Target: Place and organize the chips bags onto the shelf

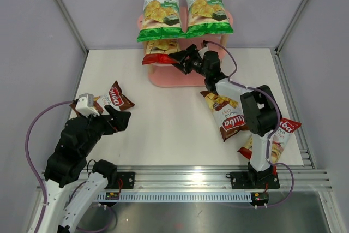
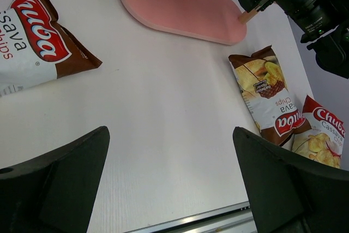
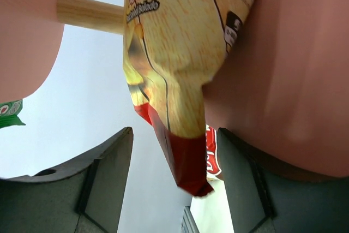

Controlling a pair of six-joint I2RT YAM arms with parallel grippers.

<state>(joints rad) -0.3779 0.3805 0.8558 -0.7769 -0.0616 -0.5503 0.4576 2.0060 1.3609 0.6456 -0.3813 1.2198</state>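
White table: beneath left gripper and right gripper, faint wood grain, spreads ahead of left gripper. Aluminium rail: behind both, along table's near edge. Pale grey walls: beyond right gripper. Metal frame posts: at far corners.

Red bag — mostly hidden beneath the green bags; its print seems blurred up close.

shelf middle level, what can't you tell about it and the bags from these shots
- Top view: middle board of the shelf hidden under the two green bags; how the red bag sits there is unclear.
- Top view: second red bag partly behind the right arm.
- Left wrist view: brown bag cut off at left edge.
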